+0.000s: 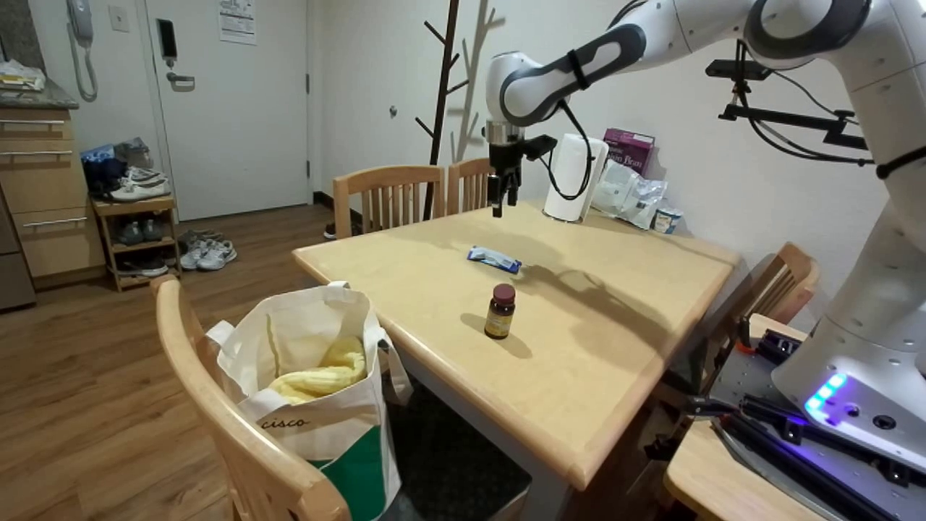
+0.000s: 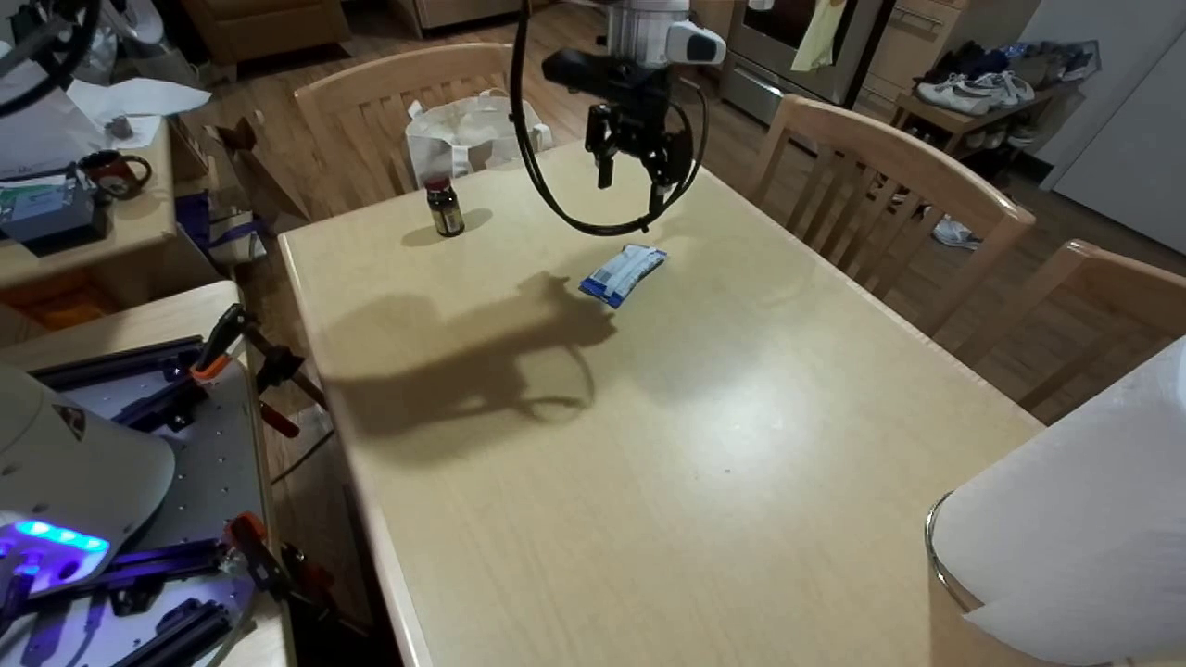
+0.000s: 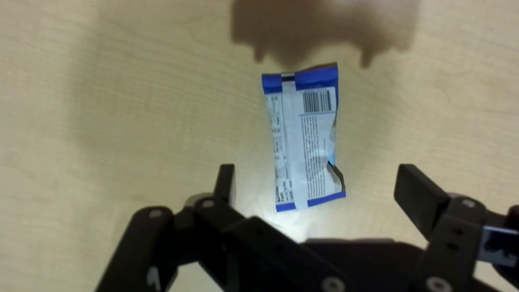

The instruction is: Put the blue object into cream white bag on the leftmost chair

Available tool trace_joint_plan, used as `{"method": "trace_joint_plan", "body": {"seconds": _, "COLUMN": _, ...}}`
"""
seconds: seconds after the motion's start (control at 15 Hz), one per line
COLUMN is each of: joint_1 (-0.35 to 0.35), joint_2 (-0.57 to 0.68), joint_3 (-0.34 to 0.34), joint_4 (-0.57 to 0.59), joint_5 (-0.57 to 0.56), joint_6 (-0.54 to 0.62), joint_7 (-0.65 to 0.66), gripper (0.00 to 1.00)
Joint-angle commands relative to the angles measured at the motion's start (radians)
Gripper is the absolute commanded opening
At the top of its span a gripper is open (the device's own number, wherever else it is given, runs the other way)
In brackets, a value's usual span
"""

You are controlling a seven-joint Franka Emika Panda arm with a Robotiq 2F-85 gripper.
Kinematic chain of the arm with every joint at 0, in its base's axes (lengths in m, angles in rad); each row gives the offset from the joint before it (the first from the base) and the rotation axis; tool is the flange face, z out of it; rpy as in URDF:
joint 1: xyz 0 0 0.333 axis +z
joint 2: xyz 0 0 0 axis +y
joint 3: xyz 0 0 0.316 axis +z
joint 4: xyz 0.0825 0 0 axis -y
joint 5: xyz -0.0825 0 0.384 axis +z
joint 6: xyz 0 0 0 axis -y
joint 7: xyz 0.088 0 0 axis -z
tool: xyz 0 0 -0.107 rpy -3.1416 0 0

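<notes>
Wrist view shows our spread tool (image 3: 317,180) above the packet (image 3: 305,142); we have yet to grasp it and load the bag (image 1: 354,416), well apart from the tool.

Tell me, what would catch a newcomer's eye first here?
Probably the big white robot arm, its open gripper hanging above the wooden table, where a small blue-and-white packet lies. Toward one end of the table stands a dark bottle with a reddish cap; on a chair at that end sits a cream white bag holding something yellow.
</notes>
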Motion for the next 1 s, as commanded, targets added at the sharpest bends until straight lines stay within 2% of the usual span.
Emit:
{"method": "trace_joint_plan", "body": {"seconds": 0.0, "joint_1": -0.026, "joint_2": 0.056, "joint_3": 0.019, "joint_4": -0.018, "joint_5": 0.06, "joint_6": 0.085, "joint_7": -0.066, "gripper": 1.0}}
{"method": "trace_joint_plan", "body": {"seconds": 0.27, "joint_1": -0.007, "joint_2": 0.103, "joint_3": -0.016, "joint_4": -0.014, "joint_5": 0.027, "joint_6": 0.077, "joint_7": -0.043, "gripper": 1.0}}
{"method": "trace_joint_plan", "body": {"seconds": 0.67, "joint_1": -0.029, "joint_2": 0.156, "joint_3": 0.012, "joint_4": -0.012, "joint_5": 0.042, "joint_6": 0.143, "joint_7": -0.144, "gripper": 1.0}}
{"method": "trace_joint_plan", "body": {"seconds": 0.93, "joint_1": -0.029, "joint_2": 0.184, "joint_3": 0.007, "joint_4": -0.01, "joint_5": 0.037, "joint_6": 0.142, "joint_7": -0.168, "gripper": 1.0}}
